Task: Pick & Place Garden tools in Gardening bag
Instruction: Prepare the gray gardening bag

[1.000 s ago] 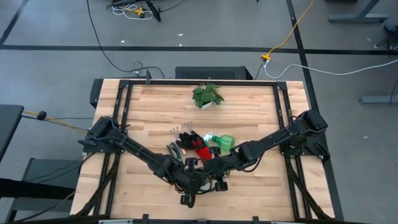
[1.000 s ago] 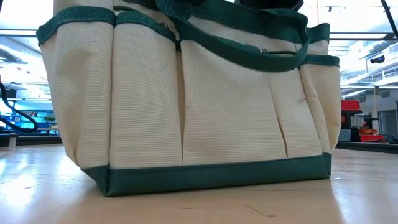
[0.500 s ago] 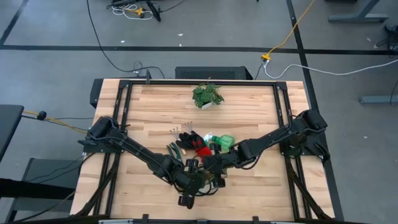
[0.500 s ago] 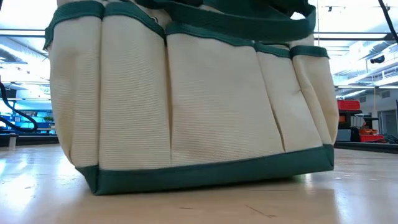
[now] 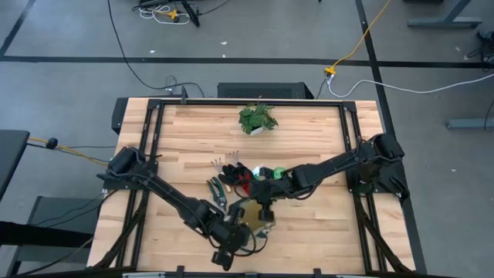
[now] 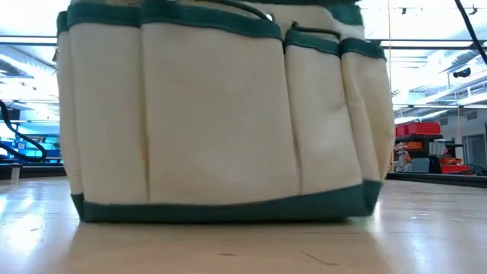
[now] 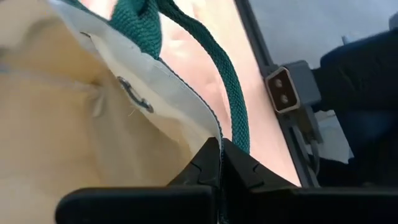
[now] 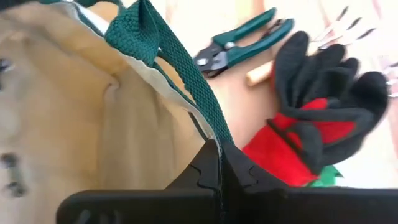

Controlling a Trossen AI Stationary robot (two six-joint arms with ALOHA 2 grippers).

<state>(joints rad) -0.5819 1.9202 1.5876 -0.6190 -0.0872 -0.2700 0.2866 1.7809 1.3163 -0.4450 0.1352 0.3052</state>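
Left gripper (image 7: 219, 149) was pinched shut on the gardening bag (image 6: 221, 114), fingers closed right on the beige canvas rim w/ the dark green handle strap (image 7: 221, 81) running just beside it. Right gripper (image 8: 219, 152) was doing the same thing on another part of the rim, clamped on the fabric edge next to its own green strap (image 8: 168, 56). In the high view both grippers met near the front-middle of the tabletop (image 5: 309, 131), left gripper (image 5: 245, 224) and right gripper (image 5: 266, 207) on the bag (image 5: 257, 220) between them.

Low view was basically all bag, sitting upright on the wood, green trim along the bottom, outer pockets facing the cam.

Rest of the tools were still out on the tabletop just behind the bag: red-and-black gloves (image 8: 323, 106), pruning shears (image 8: 239, 43) w/ green handles, a bit of the spray bottle (image 5: 278, 173), and the hand rake (image 5: 224, 161) prongs near the gloves. Potted plant (image 5: 257, 118) was well apart toward the far edge.
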